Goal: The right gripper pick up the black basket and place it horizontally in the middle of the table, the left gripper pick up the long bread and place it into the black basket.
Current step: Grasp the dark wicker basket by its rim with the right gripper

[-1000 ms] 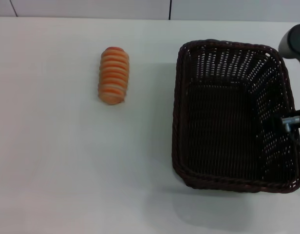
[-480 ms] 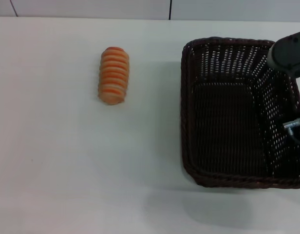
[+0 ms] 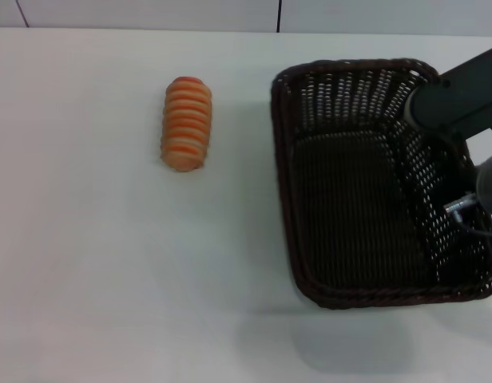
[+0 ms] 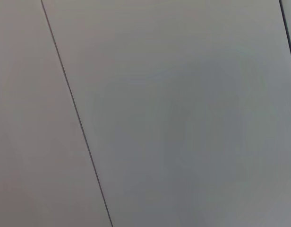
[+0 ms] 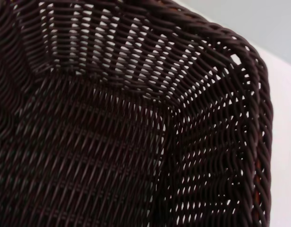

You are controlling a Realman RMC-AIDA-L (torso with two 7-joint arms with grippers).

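The black basket (image 3: pixel 354 199) rests on the white table (image 3: pixel 110 279) on the right, casting a shadow below its near edge. My right gripper (image 3: pixel 474 199) is at the basket's right wall, shut on it; its fingers show below the dark grey arm housing (image 3: pixel 458 100). The right wrist view is filled by the inside of the black basket (image 5: pixel 112 142), with one corner and the braided rim. The long bread (image 3: pixel 186 124), striped orange and cream, lies on the table to the left of the basket, well apart from it. My left gripper is out of view.
A pale wall with a dark seam (image 3: pixel 279 14) runs behind the table's far edge. The left wrist view shows only a plain grey surface crossed by a thin dark line (image 4: pixel 74 113).
The basket has shifted left and turned a little with my right arm. The arm's dark housing has come further in over the basket's far right corner. The bread has not moved.
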